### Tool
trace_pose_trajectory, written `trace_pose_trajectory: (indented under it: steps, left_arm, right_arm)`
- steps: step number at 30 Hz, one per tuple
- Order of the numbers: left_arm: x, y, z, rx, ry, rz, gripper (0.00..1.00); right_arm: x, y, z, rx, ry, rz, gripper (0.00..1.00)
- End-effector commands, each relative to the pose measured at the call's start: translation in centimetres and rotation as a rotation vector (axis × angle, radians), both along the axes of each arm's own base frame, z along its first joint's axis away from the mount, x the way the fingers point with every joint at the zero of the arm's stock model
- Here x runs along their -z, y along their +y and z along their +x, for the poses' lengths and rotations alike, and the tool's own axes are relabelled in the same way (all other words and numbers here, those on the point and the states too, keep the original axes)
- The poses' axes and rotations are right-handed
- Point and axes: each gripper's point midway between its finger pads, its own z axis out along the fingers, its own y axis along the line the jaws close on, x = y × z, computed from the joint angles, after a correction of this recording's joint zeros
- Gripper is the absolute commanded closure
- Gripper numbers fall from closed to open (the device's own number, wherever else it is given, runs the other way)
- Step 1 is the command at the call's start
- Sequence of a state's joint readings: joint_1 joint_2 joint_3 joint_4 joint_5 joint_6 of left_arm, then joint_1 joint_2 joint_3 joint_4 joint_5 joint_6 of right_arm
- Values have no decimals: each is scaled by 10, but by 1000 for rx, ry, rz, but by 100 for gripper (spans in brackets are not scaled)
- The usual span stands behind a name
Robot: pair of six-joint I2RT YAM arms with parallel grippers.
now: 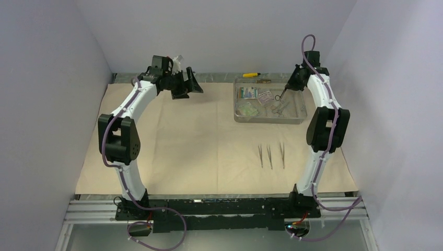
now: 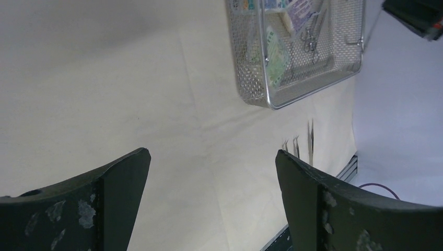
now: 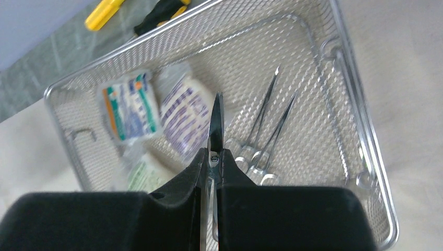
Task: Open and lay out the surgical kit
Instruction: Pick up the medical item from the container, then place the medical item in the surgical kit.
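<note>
The beige wrap cloth (image 1: 198, 141) lies spread flat over the table. On its far right stands the wire-mesh tray (image 1: 269, 121), holding printed packets (image 3: 130, 107) and two steel clamps (image 3: 266, 125). My right gripper (image 3: 210, 157) hangs over the tray, shut on a third scissor-handled clamp (image 3: 217, 117) whose tip points forward past the fingertips. Three tweezers (image 1: 270, 156) lie side by side on the cloth in front of the tray. My left gripper (image 1: 188, 86) is raised over the cloth's far left, open and with nothing in it (image 2: 213, 157).
A yellow screwdriver (image 1: 253, 75) and a black-handled one (image 3: 162, 13) lie on the bare table behind the tray. White walls close in the back and both sides. The cloth's near edge ends at the aluminium rail (image 1: 209, 201) that carries the arm bases.
</note>
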State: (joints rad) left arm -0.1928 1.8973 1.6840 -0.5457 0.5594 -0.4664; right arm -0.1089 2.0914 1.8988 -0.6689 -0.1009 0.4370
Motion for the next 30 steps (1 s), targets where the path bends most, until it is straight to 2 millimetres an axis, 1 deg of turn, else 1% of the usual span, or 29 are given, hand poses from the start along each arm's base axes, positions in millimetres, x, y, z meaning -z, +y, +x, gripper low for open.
trace_pose_trajectory:
  steps: [1,4,5,6,9,11,12,13,14,15,19,21,22,25,27,30]
  left_arm:
    - [-11,4,-6,-27,-31,16,4]
    - [-8,13,-12,-66,-26,53,4]
    - [-6,16,-14,-79,-25,66,5]
    - [-4,20,-17,-92,-22,81,5]
    - [3,33,-28,-140,-16,132,5]
    - [6,42,-35,-172,-18,164,5]
    - [5,45,-39,-185,-26,174,5]
    - [6,49,-44,-197,-29,182,5]
    - [11,52,-50,-208,-21,195,5]
    - [11,54,-55,-213,-24,198,5]
    - [14,63,-77,-228,-26,215,5]
    - [16,66,-87,-235,-23,221,5]
    - [15,67,-92,-237,-29,221,5]
    - [16,71,-103,-239,-31,227,5]
    - [16,72,-109,-238,-34,228,5]
    - [15,74,-115,-238,-37,233,4]
  right_arm:
    - [-52,36,-24,-56,-77,45,96]
    - [-59,61,-48,-95,-66,57,96]
    - [-58,72,-58,-111,-54,62,96]
    - [-59,86,-69,-136,-52,74,96]
    - [-56,120,-106,-189,-33,95,96]
    - [-49,141,-134,-222,1,91,96]
    - [-50,149,-149,-235,3,93,96]
    - [-46,157,-162,-243,15,98,95]
    - [-42,165,-175,-258,25,103,95]
    - [-37,173,-188,-270,42,102,95]
    - [-8,195,-230,-306,111,80,95]
    - [11,200,-246,-313,146,53,95]
    - [18,203,-251,-319,158,38,95]
    - [37,213,-258,-354,171,-21,95]
    - [50,226,-263,-400,197,-62,95]
    - [70,236,-266,-434,247,-146,94]
